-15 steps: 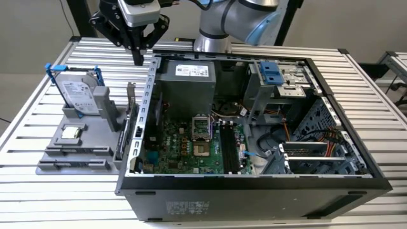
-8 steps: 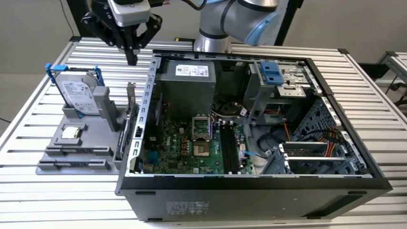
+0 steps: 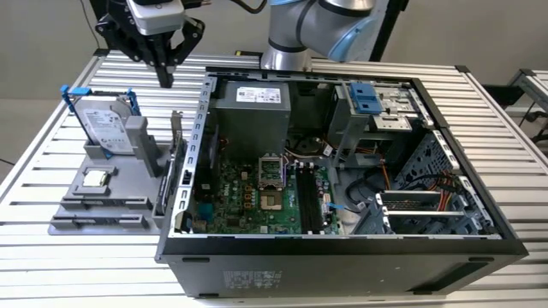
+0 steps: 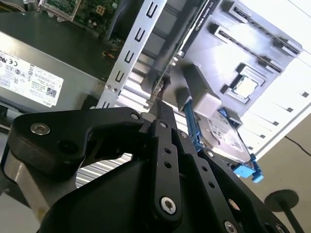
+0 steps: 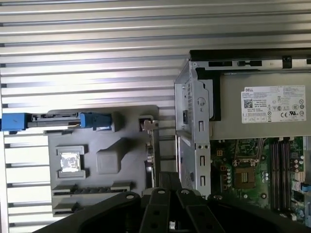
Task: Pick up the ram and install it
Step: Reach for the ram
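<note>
Ram stick (image 5: 151,160) stands on edge in the gray tray (image 5: 127,119), just beside the computer case (image 3: 342,256). The gripper (image 3: 164,76) hangs above, empty, fingers pressed together. A clean pickup likely needs them spread and squared across the stick's thin edge.

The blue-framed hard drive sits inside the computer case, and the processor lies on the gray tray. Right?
No: the exterior view shows the hard drive standing on the gray tray, outside the computer case. The processor does lie there.
</note>
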`<act>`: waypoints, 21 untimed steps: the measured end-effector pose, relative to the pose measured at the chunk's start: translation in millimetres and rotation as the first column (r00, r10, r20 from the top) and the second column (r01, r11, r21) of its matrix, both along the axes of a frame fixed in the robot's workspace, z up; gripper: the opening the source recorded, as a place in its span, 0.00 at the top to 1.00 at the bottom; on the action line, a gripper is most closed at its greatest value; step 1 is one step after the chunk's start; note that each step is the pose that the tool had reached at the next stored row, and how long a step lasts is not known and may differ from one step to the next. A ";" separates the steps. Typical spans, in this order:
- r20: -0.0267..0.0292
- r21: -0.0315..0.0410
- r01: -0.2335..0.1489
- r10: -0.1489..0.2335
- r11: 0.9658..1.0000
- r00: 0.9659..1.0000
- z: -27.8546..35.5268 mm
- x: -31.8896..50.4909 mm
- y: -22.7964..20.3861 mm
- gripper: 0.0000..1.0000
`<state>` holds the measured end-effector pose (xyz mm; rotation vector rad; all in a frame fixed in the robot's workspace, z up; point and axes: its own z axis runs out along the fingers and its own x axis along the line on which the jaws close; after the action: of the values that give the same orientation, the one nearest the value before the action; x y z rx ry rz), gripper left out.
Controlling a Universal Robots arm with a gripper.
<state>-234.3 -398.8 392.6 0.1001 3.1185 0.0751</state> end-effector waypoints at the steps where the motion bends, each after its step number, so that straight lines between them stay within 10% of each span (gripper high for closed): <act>1: 0.000 0.000 -0.001 0.001 1.000 1.000 0.0 -1.9 0.0 1.00; 21: 0.000 0.000 -0.057 0.057 0.998 0.998 0.0 -39.1 0.0 1.00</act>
<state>-273.4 -398.8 392.6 0.0109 3.1215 0.0760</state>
